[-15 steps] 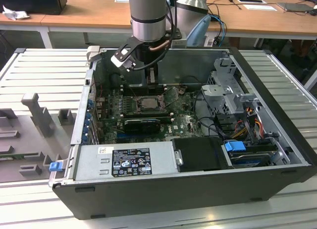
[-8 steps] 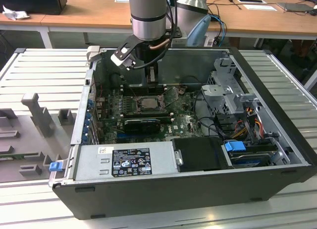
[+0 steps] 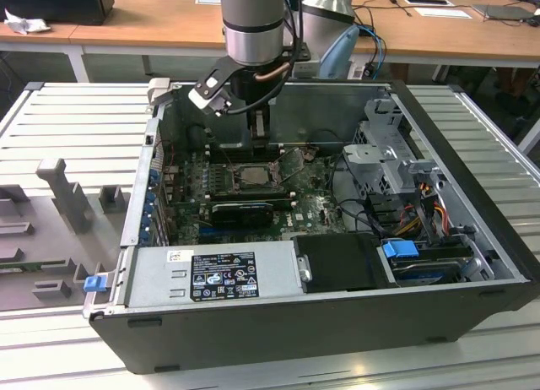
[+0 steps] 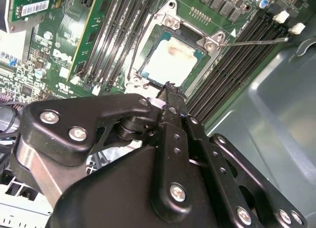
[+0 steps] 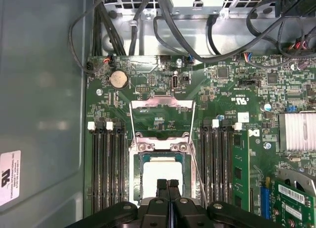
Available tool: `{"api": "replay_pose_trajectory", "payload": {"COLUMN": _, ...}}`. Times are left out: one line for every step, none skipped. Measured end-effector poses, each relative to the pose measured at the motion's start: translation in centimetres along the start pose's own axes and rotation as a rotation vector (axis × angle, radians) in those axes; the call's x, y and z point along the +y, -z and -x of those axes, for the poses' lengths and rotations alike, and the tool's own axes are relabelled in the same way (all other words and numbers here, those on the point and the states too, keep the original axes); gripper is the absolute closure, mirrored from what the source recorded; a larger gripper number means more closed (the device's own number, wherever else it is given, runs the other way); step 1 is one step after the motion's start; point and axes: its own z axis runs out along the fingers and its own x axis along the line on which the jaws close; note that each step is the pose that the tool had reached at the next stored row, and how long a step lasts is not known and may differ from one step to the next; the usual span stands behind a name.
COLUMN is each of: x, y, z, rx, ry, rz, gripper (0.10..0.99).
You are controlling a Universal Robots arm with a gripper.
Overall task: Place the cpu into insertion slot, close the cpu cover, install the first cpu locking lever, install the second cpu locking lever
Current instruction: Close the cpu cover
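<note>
The cpu [image 5: 160, 172] lies flat in the insertion slot [image 5: 138, 169] on the green board, its pale metal face up; it also shows in the second wrist view as the cpu [image 4: 170, 60]. The cpu cover [image 5: 161, 101] is flipped open, lying back beyond the socket. Two thin wire locking levers [image 5: 195, 139] stand raised beside the socket, one reaching out as the lever [image 4: 256, 40]. My gripper [image 5: 167, 184] hangs just above the chip's near edge with its black fingers pressed together and nothing between them. In the exterior view the gripper [image 3: 260, 137] hovers over the socket [image 3: 253, 176].
Long black memory slots [image 5: 108, 169] flank the socket on both sides. A graphics card [image 3: 243, 211] and a power supply [image 3: 211, 272] sit nearer the case front. Cables [image 5: 163, 25] and a drive cage [image 3: 392, 166] crowd the case's other end. Case walls [image 3: 472, 170] ring the board.
</note>
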Motion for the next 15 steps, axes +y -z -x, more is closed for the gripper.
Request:
{"api": "replay_pose_trajectory", "payload": {"x": 0.15, "y": -0.01, "z": 0.0, "rx": 0.0, "ry": 0.0, "rz": 0.0, "gripper": 0.98}}
{"api": "replay_pose_trajectory", "payload": {"x": 0.27, "y": -0.02, "z": 0.0, "rx": -0.0001, "ry": -0.001, "rz": 0.0, "gripper": 0.98}}
{"api": "replay_pose_trajectory", "payload": {"x": 0.39, "y": -0.04, "z": 0.01, "rx": -0.0001, "ry": -0.002, "rz": 0.0, "gripper": 0.98}}
{"api": "replay_pose_trajectory", "payload": {"x": 0.62, "y": -0.05, "z": 0.01, "rx": -0.0003, "ry": -0.003, "rz": -0.001, "gripper": 0.98}}
{"api": "replay_pose_trajectory", "payload": {"x": 0.67, "y": -0.06, "z": 0.01, "rx": -0.0004, "ry": -0.005, "rz": -0.001, "gripper": 0.98}}
{"api": "replay_pose_trajectory", "payload": {"x": 0.73, "y": 0.0, "z": 0.0, "rx": -0.0008, "ry": -0.006, "rz": -0.001, "gripper": 0.98}}
{"api": "replay_pose_trajectory", "payload": {"x": 0.74, "y": 0.14, "z": -0.01, "rx": -0.0006, "ry": -0.006, "rz": -0.001, "gripper": 0.98}}
{"api": "replay_pose_trajectory", "payload": {"x": 0.76, "y": 0.36, "z": -0.01, "rx": -0.0006, "ry": -0.006, "rz": -0.001, "gripper": 0.98}}
{"api": "replay_pose_trajectory", "payload": {"x": 0.77, "y": 0.4, "z": -0.02, "rx": -0.0004, "ry": -0.006, "rz": -0.001, "gripper": 0.98}}
{"api": "replay_pose_trajectory", "payload": {"x": 0.77, "y": 0.4, "z": -0.02, "rx": -0.0003, "ry": -0.006, "rz": -0.001, "gripper": 0.98}}
{"api": "replay_pose_trajectory", "payload": {"x": 0.77, "y": 0.41, "z": -0.02, "rx": -0.0002, "ry": -0.006, "rz": -0.001, "gripper": 0.98}}
{"api": "replay_pose_trajectory", "payload": {"x": 0.79, "y": 0.42, "z": -0.02, "rx": -0.0005, "ry": -0.006, "rz": -0.001, "gripper": 0.98}}
{"api": "replay_pose_trajectory", "payload": {"x": 0.84, "y": 0.42, "z": -0.01, "rx": -0.0006, "ry": -0.006, "rz": -0.001, "gripper": 0.98}}
{"api": "replay_pose_trajectory", "payload": {"x": 0.89, "y": 0.42, "z": -0.01, "rx": -0.0006, "ry": -0.006, "rz": -0.001, "gripper": 0.98}}
{"api": "replay_pose_trajectory", "payload": {"x": 0.93, "y": 0.41, "z": -0.02, "rx": -0.0005, "ry": -0.006, "rz": -0.001, "gripper": 0.98}}
